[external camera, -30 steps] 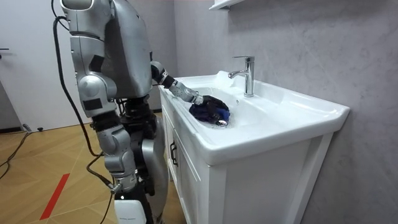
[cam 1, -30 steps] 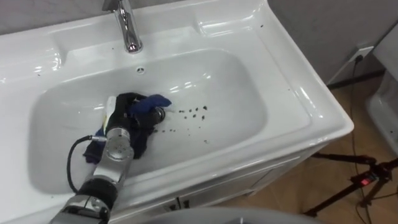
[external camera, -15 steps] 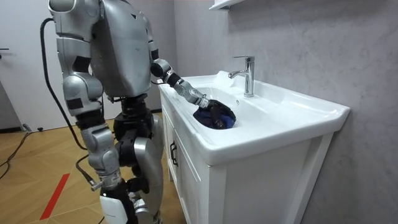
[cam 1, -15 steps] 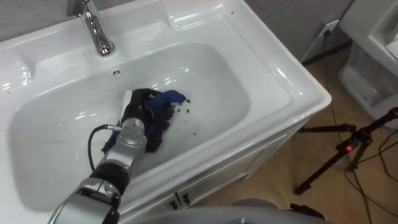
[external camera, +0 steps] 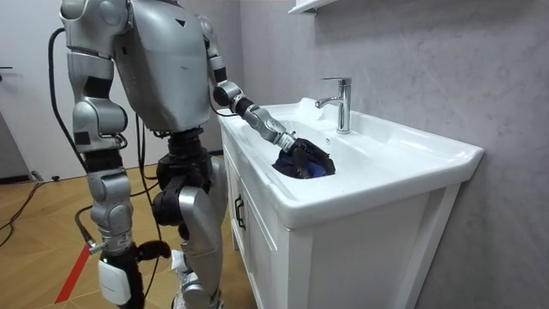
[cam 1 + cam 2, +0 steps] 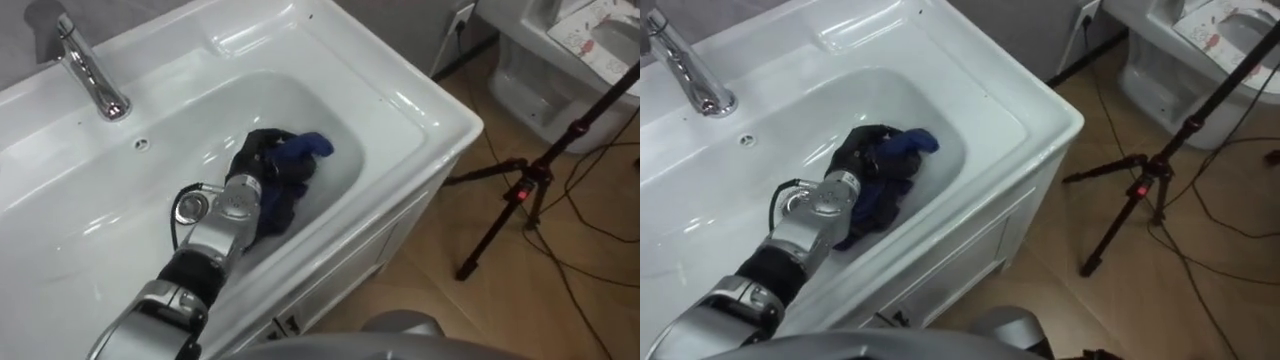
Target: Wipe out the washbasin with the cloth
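A white basin (image 6: pixel 60 215) lies below me with a chrome tap (image 6: pixel 95 75) at its back rim. My left hand (image 6: pixel 258 158) reaches in from the lower left and rests on a dark blue cloth (image 6: pixel 300 152) near the bowl's right slope, fingers curled into the cloth. In the room view I stand at the basin's front corner, left hand (image 5: pixel 296 150) and cloth (image 5: pixel 316 165) down in the bowl. My right hand (image 5: pixel 114 279) hangs by my side at the room view's left.
A black tripod (image 6: pixel 520 190) stands on the wooden floor right of the basin cabinet (image 5: pixel 343 257). A white fixture (image 6: pixel 560 60) sits at the upper right. The overflow hole (image 6: pixel 141 143) is below the tap.
My left hand has slid the cloth rightward across the bowl, over the dark specks. My body has turned toward the basin's right and the head camera has swung that way.
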Tool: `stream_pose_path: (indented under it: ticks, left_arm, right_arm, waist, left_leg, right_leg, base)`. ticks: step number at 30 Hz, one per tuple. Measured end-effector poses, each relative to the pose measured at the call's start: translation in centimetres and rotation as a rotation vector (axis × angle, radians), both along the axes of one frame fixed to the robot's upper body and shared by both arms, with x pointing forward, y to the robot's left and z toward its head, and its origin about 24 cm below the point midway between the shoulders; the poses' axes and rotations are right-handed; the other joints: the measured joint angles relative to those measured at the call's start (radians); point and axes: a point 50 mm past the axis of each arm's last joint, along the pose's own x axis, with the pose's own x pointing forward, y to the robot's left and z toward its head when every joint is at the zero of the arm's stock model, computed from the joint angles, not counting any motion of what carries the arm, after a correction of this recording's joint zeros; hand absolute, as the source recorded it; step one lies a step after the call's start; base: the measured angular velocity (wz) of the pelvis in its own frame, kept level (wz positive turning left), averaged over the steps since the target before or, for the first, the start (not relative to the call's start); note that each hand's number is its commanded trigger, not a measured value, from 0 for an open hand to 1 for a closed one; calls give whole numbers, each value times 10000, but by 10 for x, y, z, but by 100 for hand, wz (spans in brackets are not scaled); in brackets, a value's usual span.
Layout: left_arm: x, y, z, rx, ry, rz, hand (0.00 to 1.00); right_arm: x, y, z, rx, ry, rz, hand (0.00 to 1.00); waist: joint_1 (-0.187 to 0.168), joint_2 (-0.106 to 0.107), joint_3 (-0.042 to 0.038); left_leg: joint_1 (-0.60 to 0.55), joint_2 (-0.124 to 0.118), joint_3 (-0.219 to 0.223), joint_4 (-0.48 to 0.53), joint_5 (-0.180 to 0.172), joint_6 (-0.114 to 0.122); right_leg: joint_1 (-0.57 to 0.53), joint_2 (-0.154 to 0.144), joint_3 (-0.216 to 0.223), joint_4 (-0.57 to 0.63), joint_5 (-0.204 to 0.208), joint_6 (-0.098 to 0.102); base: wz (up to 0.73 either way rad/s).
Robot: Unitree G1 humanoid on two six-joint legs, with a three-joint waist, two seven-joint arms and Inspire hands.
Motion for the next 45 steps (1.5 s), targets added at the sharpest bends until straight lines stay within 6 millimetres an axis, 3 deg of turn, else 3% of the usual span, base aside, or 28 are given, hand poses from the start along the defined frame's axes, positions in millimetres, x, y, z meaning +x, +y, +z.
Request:
stream_pose_path:
  ticks: [4,8,15,16,18,24,30,36,43,45]
  left_arm:
    - [8,-3,6,-187,14,32,100]
    - [18,-13,16,-564,-249,-108,100]
    - [22,-31,32,-682,-815,-804,100]
    - [23,-34,37,-503,-1102,-1034,100]
    - [24,-37,42,-51,-1450,-1381,100]
    - [25,-37,42,696,-1667,-1827,100]
    - [19,-16,19,1625,-1007,-1613,100]
    - [0,7,-8,2511,-364,-1368,100]
    - [-19,31,-28,3567,313,-1172,100]
    - [-23,41,-31,4085,471,-1051,100]
  right_arm:
    - [-8,0,0,-99,672,744,0]
    - [-8,0,0,-155,859,1305,0]
    - [-7,1,0,-108,917,1659,0]
    - [-6,2,0,-25,879,1656,0]
    - [-5,2,0,33,841,1661,0]
    - [-5,2,0,37,908,1630,0]
    - [-7,1,0,-1,1022,1393,0]
    - [-5,-1,2,-91,553,1108,0]
    - [-2,-4,3,-395,310,1062,0]
    - [1,-6,3,-530,108,920,0]
  waist:
    - [-110,-17,61]
    - [-235,104,111]
    - [-263,404,61]
    - [-262,357,96]
    - [-263,374,85]
    - [-243,333,113]
    - [-39,302,160]
    - [431,294,99]
    - [1093,395,-115]
    - [1181,416,-126]
  left_leg:
    - [-39,-9,-15,-1,-150,238]
    - [-236,14,-43,-2,-398,428]
    - [-361,-43,-25,-12,-460,531]
    - [-385,-48,-18,-1,-458,534]
    - [-386,-46,-18,27,-455,534]
    - [-328,-43,-36,43,-455,534]
    - [-48,-9,-67,-101,-489,482]
    - [10,28,-68,-14,-509,436]
    - [18,61,-366,2,-490,402]
    - [60,59,-467,8,-488,399]
  right_leg:
    - [-122,-5,-28,81,-36,71]
    - [-303,57,-53,99,23,190]
    - [-327,12,6,85,92,304]
    - [-354,9,54,87,93,305]
    - [-352,-10,143,85,93,305]
    - [-226,-33,198,24,91,309]
    - [32,120,201,-63,69,292]
    - [-55,191,206,264,13,200]
    - [42,202,157,246,-50,149]
    - [112,204,137,235,-62,145]
  base:
    - [1]
    - [5]
    - [-1]
    - [0]
    - [0]
    - [0]
    - [-4]
    - [-6]
    - [5]
    - [13]
